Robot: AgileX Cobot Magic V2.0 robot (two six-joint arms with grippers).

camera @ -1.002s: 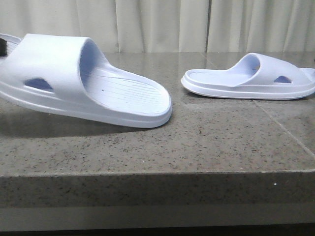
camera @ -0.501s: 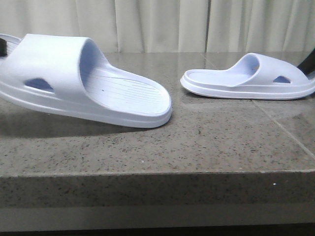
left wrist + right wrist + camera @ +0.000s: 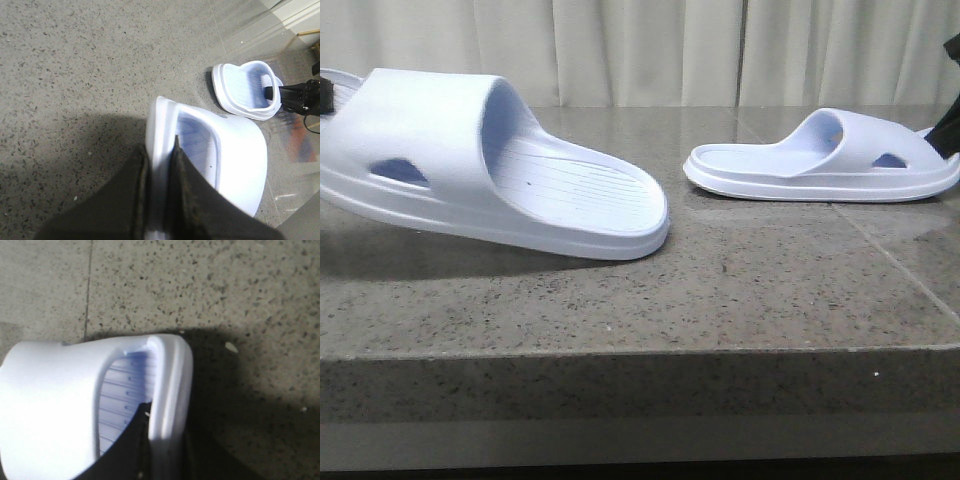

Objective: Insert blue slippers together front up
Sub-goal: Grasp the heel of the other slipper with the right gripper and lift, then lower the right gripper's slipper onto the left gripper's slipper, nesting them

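left hand (image 3: 159, 200) mostly cropped, pinching left slipper's (image 3: 490, 165) toe rim.

Left-of-frame moulded foam slide sandal (image 3: 490, 165): pale lavender-blue throughout, footbed marked with fine darker blue parallel lines. Right-of-frame foam slide sandal (image 3: 825, 158): same pale lavender-blue, oval strap hole showing deeper blue. Polished stone surface (image 3: 720, 290): grey-brown, speckled with black and pale flecks. Pleated curtain (image 3: 640, 50), upper frame: cream. Left gripper (image 3: 159, 195): dark olive-black. Right gripper (image 3: 160, 455): black.
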